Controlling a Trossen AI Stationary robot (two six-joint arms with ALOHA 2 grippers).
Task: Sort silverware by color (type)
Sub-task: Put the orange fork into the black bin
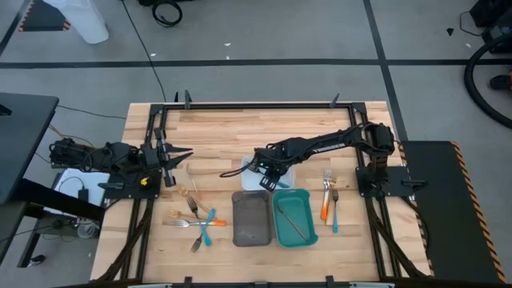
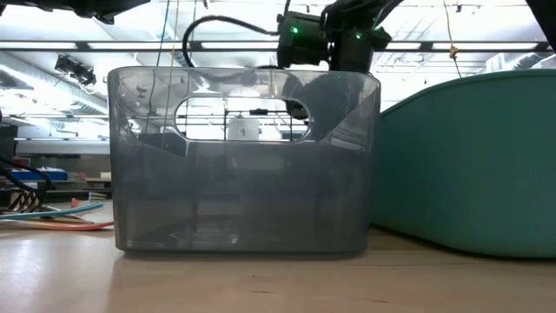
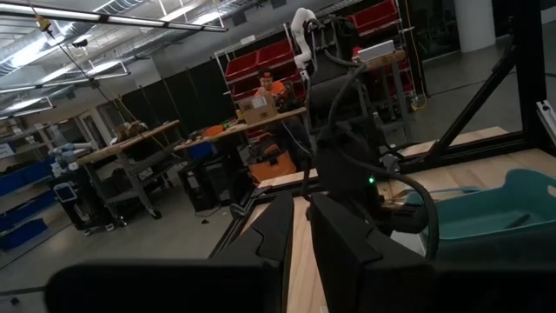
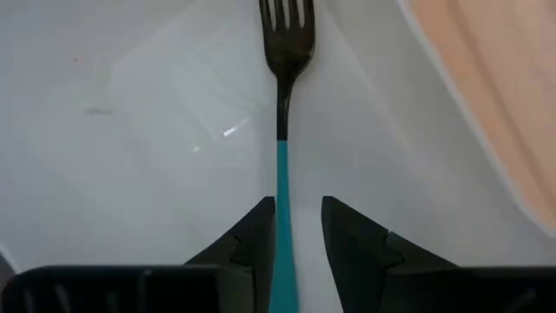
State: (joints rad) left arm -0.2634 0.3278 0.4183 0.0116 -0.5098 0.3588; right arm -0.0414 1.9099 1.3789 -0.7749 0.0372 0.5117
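My right gripper (image 4: 295, 226) reaches over the white tray (image 1: 254, 178), pointing down. It is open by a narrow gap, with its fingers on either side of the teal handle of a dark-tined fork (image 4: 284, 104). The fork lies flat on the tray floor. More silverware lies in a loose pile (image 1: 196, 218) on the table's left near part. An orange-handled and a blue-handled fork (image 1: 329, 200) lie right of the trays, and a bronze piece (image 1: 297, 222) lies in the teal tray (image 1: 294, 218). My left gripper (image 1: 182, 156) waits at the table's left, fingers slightly apart, touching nothing.
The grey tray (image 1: 250, 218) and the teal tray stand side by side near the table's near edge, with the white tray just behind them. In the low view the grey tray (image 2: 243, 165) and the teal tray (image 2: 469, 165) block most of the table. Bare wood lies along the far edge.
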